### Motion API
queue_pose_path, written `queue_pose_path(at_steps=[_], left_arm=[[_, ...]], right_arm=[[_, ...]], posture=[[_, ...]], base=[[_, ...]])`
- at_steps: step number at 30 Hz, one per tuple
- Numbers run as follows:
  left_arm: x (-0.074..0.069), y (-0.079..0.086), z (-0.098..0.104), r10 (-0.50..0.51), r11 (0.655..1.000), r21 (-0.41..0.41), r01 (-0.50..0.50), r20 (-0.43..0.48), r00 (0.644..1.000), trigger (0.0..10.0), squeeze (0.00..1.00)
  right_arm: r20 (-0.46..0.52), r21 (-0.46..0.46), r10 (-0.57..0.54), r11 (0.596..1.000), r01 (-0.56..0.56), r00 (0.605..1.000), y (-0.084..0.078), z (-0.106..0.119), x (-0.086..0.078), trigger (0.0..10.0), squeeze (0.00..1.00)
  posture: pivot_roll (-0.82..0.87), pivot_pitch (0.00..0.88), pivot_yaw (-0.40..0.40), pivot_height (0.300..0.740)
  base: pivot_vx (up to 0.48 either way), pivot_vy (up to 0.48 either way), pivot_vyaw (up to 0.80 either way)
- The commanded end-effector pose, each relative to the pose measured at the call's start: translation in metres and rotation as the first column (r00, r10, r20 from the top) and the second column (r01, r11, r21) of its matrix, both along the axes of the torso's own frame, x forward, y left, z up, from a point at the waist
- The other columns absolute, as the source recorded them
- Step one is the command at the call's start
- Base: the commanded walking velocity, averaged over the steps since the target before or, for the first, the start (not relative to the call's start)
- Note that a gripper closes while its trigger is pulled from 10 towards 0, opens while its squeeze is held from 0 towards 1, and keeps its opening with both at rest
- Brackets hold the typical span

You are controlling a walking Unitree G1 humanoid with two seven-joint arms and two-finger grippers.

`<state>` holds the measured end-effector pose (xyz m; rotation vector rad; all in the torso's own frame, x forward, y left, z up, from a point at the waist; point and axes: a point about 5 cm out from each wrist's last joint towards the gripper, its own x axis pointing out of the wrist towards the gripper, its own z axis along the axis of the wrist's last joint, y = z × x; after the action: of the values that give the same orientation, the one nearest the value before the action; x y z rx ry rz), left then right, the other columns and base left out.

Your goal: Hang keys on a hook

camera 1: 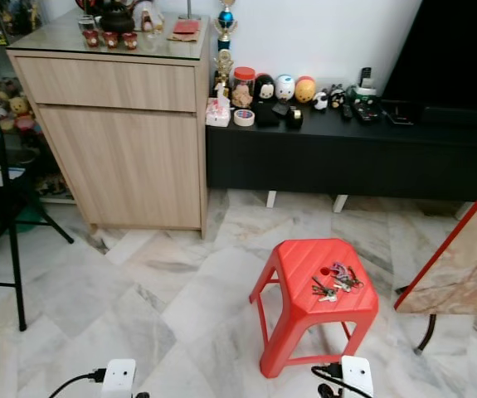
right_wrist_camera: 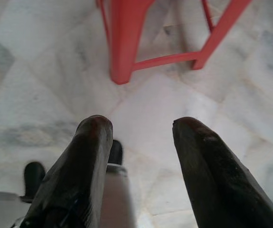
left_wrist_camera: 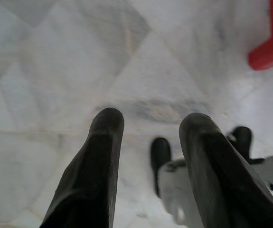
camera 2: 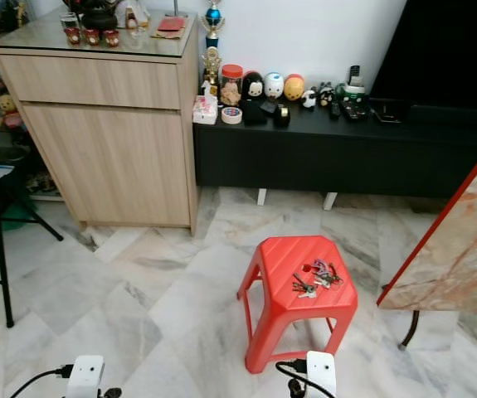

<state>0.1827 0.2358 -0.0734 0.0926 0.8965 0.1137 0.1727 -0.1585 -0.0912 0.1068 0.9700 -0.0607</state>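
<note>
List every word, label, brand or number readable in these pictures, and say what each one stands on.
None can be read.
Jar with the red lid on the black TV bench: its label is too small and blurred.
Pink box beside the jar: print too small to read.
Red packet on the wooden cabinet: no legible text.
Red stool and keys: no markings can be made out.
</note>
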Motion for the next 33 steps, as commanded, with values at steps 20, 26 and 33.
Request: queue_pose_path(at_steps=[20,26,33], left_arm=[[-0.002,-0.002,-0.002,0.069,0.997,-0.045,-0.068,0.001,0.998,10.0,0.00],[-0.003,-0.003,-0.003,0.049,0.998,-0.040,-0.050,-0.005,0.999,10.0,0.00],[-0.006,-0.007,-0.005,0.044,0.998,-0.040,-0.044,-0.010,0.999,10.0,0.00]], right_arm=[[0.043,0.007,-0.027,1.000,0.027,0.999,0.000,0.003,0.006,10.0,0.00],[0.037,0.003,-0.016,1.000,0.016,0.999,-0.001,0.002,0.002,10.0,0.00],[0.043,-0.004,-0.010,1.000,0.010,0.999,-0.003,0.002,0.001,10.0,0.00]], posture=[[0.11,0.000,-0.053,0.740],[0.11,0.007,-0.061,0.740],[0.09,0.000,-0.057,0.740]], base=[[0.000,0.000,0.00],[0.000,0.000,0.00],[0.000,-0.369,0.00]])
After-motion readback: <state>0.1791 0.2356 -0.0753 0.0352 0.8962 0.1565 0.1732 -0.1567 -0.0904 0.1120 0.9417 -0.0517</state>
